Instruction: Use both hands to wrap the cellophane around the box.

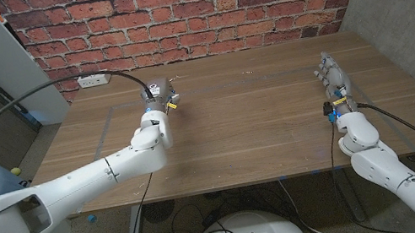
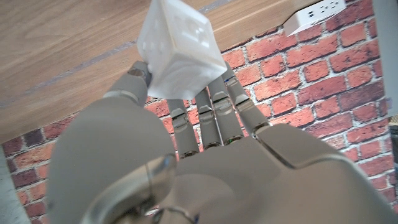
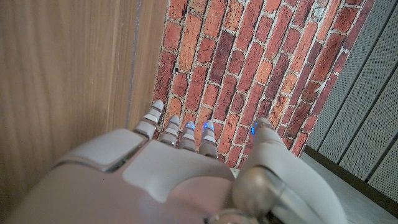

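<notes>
While the left hand (image 1: 157, 112) pinches it between thumb and fingers (image 2: 217, 102), the small white box wrapped in crinkled clear cellophane (image 2: 179, 50) is held up at about ten o'clock above the brown wood-grain table (image 1: 252, 126), near the far edge. Seen from the left wrist, the box is a cube-like block with a glossy, wrinkled film over it and faint round marks on one face; it is tilted, one corner turned toward the table, so no long axis is clear. Smooth grey shells cover the back of that hand.

At about three o'clock the right hand (image 1: 333, 81) hovers level above the table, well apart from the box, its fingers (image 3: 166, 127) straight, side by side and holding nothing; small blue lights glow on them in the right wrist view.

Behind the table runs a red brick wall (image 1: 188, 8) with pale mortar lines, carrying a white power strip (image 1: 93, 80) just above the table's far left corner. A grey ribbed panel (image 3: 367, 106) stands on the right side.
</notes>
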Action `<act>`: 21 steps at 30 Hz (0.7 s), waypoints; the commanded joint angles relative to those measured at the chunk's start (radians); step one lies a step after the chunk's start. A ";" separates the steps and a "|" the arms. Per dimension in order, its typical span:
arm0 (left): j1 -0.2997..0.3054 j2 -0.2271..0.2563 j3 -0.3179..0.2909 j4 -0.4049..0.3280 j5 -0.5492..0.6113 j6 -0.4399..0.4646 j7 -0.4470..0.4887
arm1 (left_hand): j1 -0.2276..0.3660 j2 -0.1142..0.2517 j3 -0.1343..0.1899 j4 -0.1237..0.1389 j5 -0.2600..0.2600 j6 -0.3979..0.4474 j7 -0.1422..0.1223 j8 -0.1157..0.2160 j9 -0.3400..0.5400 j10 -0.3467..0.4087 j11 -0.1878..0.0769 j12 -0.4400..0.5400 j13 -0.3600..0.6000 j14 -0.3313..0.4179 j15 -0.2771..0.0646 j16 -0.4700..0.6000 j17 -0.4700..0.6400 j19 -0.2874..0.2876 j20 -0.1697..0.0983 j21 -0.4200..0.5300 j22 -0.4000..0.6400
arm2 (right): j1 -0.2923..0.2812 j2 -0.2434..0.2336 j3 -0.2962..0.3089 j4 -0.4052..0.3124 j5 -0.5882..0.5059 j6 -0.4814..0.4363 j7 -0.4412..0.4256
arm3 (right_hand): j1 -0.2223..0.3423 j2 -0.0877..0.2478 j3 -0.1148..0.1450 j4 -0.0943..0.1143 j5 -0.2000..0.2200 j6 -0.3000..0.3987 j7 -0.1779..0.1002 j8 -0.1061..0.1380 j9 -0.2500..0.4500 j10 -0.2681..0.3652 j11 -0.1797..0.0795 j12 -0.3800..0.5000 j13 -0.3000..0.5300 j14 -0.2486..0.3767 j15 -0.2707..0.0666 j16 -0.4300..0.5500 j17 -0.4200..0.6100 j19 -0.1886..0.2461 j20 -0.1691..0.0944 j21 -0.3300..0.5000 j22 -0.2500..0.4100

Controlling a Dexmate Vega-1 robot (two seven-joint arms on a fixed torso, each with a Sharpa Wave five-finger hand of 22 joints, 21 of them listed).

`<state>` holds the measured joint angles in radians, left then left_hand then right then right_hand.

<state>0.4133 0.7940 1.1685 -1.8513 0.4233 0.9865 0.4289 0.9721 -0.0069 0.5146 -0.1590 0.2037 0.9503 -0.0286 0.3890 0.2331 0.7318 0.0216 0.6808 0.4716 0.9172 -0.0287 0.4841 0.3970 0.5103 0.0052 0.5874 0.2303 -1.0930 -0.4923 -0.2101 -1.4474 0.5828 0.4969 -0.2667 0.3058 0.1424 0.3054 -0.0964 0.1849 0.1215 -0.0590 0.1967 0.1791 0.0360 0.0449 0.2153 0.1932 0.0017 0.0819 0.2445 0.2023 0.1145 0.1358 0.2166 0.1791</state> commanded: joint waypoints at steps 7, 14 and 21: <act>0.081 -0.088 -0.103 0.067 0.257 -0.244 -0.220 | 0.178 0.172 0.001 0.004 0.006 0.005 -0.005 0.008 0.002 0.190 -0.194 0.008 0.012 0.106 -0.201 -0.006 0.006 -0.012 0.000 0.005 0.000 | -0.040 0.004 0.023 -0.026 -0.005 0.005 -0.020 | 0.001 0.007 0.008 0.002 0.001 0.011 0.003 0.002 0.006 0.009 0.005 -0.002 0.001 0.008 0.002 -0.003 0.003 0.005 0.004 0.000 0.002; 0.103 -0.126 -0.138 0.093 0.304 -0.315 -0.264 | 0.179 0.172 0.002 0.004 0.006 0.004 -0.008 0.008 0.001 0.190 -0.194 0.010 0.016 0.108 -0.201 -0.009 0.007 -0.014 0.000 0.008 -0.002 | -0.046 0.004 0.027 -0.029 -0.007 0.004 -0.023 | 0.001 0.008 0.009 0.002 0.001 0.010 0.003 0.001 0.006 0.007 0.000 -0.004 0.002 0.009 0.002 -0.004 0.003 0.004 0.005 0.000 0.002; 0.121 -0.149 -0.167 0.098 0.331 -0.377 -0.305 | 0.179 0.171 0.002 0.004 0.006 0.007 -0.006 0.009 0.000 0.190 -0.194 0.010 0.018 0.108 -0.201 -0.013 0.009 -0.019 0.001 0.011 -0.003 | -0.056 0.008 0.031 -0.031 -0.008 0.011 -0.026 | 0.002 0.008 0.009 0.002 0.001 0.011 0.004 0.000 0.006 0.009 0.002 -0.004 0.002 0.008 0.002 -0.005 0.003 0.005 0.006 -0.001 0.002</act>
<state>0.5040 0.6878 1.0476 -1.7759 0.6608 0.7549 0.2259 0.9721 -0.0069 0.5138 -0.1570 0.2034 0.9501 -0.0286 0.3931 0.2320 0.7325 0.0223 0.6847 0.4870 0.9272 -0.0386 0.4754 0.4017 0.4975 0.0073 0.5924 0.2276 -1.1296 -0.4893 -0.1889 -1.4708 0.5775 0.5020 -0.2879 0.3058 0.1424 0.3054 -0.0964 0.1849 0.1253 -0.0551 0.1967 0.1791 0.0376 0.0465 0.2153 0.1930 0.0016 0.0819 0.2399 0.2021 0.1144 0.1358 0.2166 0.1791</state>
